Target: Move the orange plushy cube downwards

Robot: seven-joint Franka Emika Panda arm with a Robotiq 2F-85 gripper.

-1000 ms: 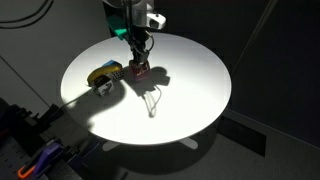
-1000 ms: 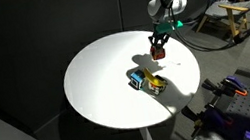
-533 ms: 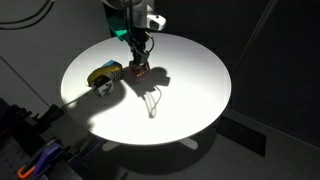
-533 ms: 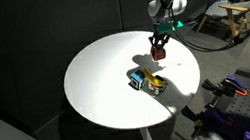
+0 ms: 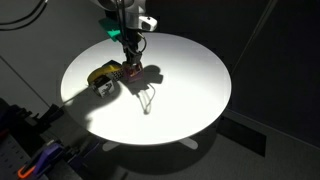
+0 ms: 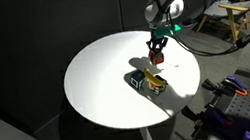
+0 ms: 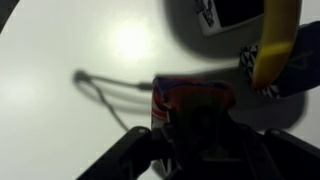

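Observation:
The orange plushy cube is held in my gripper well above the round white table, close to the yellow toy banana on two patterned cubes. In an exterior view the cube hangs under the gripper next to the toy. In the wrist view the cube fills the space between the dark fingers, and the toy lies at the upper right. The gripper is shut on the cube.
The thin looped shadow of the gripper's cable lies on the table near the cube; it also shows in the wrist view. The table edge curves around. Equipment and a chair stand beyond the table.
The gripper with the cube has shifted towards the yellow toy banana and now hangs closer to it.

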